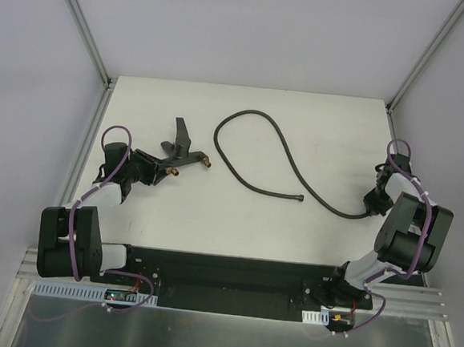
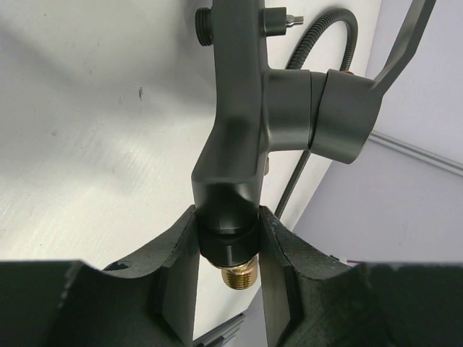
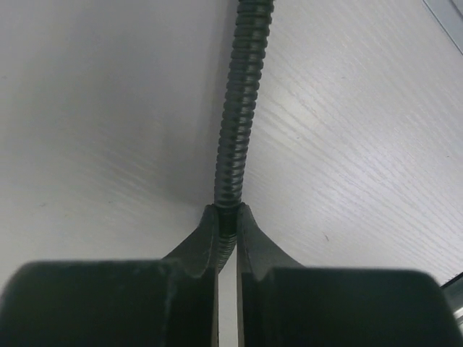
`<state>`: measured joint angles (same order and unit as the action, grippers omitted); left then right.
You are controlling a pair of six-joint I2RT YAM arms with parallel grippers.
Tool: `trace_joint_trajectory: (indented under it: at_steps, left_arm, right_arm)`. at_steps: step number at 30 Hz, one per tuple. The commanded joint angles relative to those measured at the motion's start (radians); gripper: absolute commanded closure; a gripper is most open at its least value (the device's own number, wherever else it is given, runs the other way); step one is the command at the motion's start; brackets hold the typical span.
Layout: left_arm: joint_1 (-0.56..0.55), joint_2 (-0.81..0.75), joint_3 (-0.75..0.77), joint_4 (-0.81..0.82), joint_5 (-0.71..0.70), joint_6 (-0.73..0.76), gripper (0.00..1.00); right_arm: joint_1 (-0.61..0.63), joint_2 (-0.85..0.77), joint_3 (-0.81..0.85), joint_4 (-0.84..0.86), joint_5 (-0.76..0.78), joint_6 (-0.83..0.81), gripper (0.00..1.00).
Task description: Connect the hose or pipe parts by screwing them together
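The dark-grey forked fitting (image 1: 182, 147) is off the left part of the table, and my left gripper (image 1: 160, 171) is shut on it. In the left wrist view the fingers (image 2: 173, 253) clamp the fitting's (image 2: 235, 123) dark collar, and a brass threaded tip (image 2: 239, 275) sticks out between them toward the camera. A second brass tip (image 1: 207, 163) points right. The long dark hose (image 1: 256, 119) loops across the table's middle, with one small end (image 1: 300, 199) lying free. My right gripper (image 1: 372, 207) is shut on the hose's other stretch, its ribbed body (image 3: 237, 108) pinched between the right gripper's (image 3: 228, 220) fingertips.
The white table (image 1: 251, 239) is bounded by grey walls and slanted aluminium posts (image 1: 86, 33) at the back corners. A black base plate (image 1: 224, 273) runs along the near edge between the arm bases. Purple cables (image 1: 118, 144) run along both arms.
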<state>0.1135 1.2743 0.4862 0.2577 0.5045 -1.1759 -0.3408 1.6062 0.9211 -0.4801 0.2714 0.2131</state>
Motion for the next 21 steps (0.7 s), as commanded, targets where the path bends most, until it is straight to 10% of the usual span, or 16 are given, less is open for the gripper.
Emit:
trace_joint_trajectory:
  at_steps: [1, 21]
  left_arm:
    - [0.012, -0.033, 0.048, 0.029, 0.008, 0.035, 1.0]
    - [0.025, 0.014, 0.051, 0.012, 0.052, 0.055, 1.0]
  right_arm:
    - [0.064, -0.104, 0.034, 0.0, -0.012, -0.089, 0.99]
    - [0.922, -0.296, 0.068, 0.192, -0.12, -0.661, 0.99]
